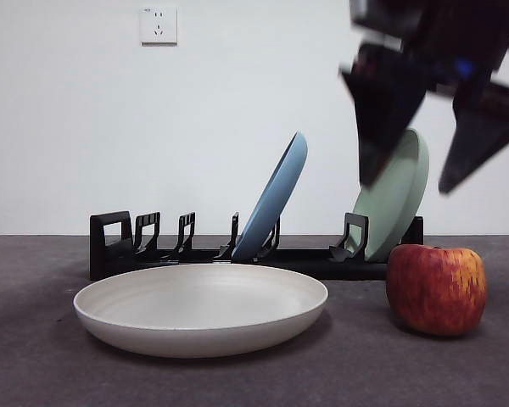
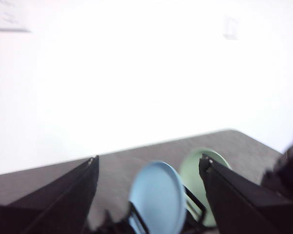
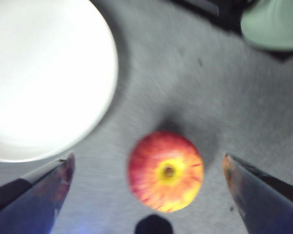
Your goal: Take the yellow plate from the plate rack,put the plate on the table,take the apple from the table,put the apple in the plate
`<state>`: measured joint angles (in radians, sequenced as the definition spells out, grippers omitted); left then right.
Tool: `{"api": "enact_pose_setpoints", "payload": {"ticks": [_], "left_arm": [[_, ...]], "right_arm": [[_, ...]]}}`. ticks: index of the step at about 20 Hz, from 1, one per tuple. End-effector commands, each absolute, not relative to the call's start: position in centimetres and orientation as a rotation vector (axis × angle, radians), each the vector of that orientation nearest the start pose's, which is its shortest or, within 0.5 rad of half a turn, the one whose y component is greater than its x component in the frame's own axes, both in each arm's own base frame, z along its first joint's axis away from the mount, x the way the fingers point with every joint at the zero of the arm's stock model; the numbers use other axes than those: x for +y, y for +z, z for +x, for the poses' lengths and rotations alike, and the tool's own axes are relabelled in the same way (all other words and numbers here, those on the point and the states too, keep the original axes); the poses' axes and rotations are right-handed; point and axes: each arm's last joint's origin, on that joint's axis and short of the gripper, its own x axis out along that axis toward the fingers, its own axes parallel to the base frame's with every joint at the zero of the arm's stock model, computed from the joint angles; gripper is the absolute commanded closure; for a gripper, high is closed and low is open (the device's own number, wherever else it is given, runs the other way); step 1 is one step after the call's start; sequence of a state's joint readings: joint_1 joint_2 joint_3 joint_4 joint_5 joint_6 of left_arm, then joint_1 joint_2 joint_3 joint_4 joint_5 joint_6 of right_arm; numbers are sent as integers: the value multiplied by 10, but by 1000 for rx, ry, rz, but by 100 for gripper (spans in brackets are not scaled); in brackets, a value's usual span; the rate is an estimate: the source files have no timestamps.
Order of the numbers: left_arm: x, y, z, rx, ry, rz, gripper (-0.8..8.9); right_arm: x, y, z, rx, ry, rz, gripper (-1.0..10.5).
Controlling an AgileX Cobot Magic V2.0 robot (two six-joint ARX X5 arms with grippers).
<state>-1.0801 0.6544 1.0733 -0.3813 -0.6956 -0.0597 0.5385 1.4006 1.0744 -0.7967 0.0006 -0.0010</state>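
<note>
Plate [image 1: 201, 308] flat on table [image 1: 34, 356], ready; right gripper [image 1: 442, 174] above apple [image 1: 436, 289], jaws wide for grasp; left gripper [image 2: 149, 168] idle, part open.

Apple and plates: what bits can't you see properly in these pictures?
- Sage green plate, front view: upper part hidden by the blurred right pincer.
- Apple, right wrist view: underside unseen, edges blurred.
- Yellow plate, right wrist view: cut off by the picture's edge, washed out.
- Plate rack, left wrist view: mostly cut off, blurred.
- Light blue plate, front view: foot hidden in the rack.
</note>
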Motion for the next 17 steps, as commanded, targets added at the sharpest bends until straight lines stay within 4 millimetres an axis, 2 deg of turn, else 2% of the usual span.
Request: {"api": "enact_pose_setpoints", "payload": {"ticks": [1, 5, 13, 14, 17], "left_arm": [[-69, 421, 59, -25, -333, -60, 468], [-62, 420, 56, -21, -287, -54, 468], [-62, 418, 57, -4, -282, -31, 468], [-61, 417, 57, -2, -276, -28, 468], [-61, 416, 57, 8, -267, -15, 468]], "right_arm": [[143, 234, 240, 1175, 467, -329, 436], [148, 212, 249, 1260, 458, -349, 438], [154, 176, 259, 1385, 435, -375, 448], [154, 174, 260, 1389, 429, -377, 486], [155, 174, 260, 1388, 427, -375, 898]]}}
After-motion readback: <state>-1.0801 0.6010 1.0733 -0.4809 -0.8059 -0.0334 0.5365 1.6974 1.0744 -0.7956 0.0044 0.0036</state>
